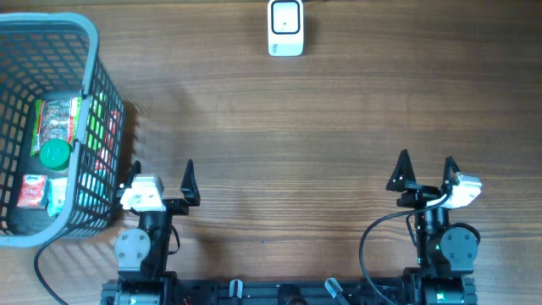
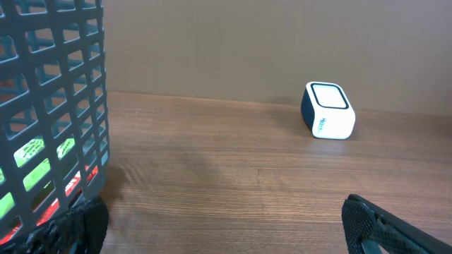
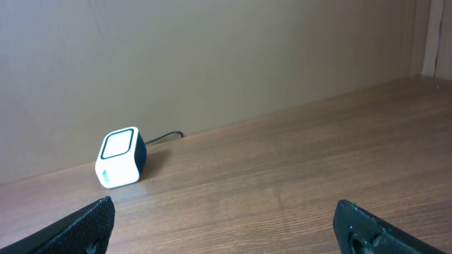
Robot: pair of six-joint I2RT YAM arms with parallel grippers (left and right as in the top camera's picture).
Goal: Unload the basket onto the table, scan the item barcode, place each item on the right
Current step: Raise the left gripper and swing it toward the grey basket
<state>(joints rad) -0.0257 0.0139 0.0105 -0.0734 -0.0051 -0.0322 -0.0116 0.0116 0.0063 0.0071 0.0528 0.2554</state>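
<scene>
Left gripper and right gripper are sitting at the bench's near edge, spread wide, holding nothing. Risk: left one snagging the basket at the left edge while reaching in.

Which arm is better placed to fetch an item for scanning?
Left. The left claw, open, sits just beside the grey plastic mesh basket holding the packaged items. The right claw, also open, is on the far side of the table from that basket.
</scene>
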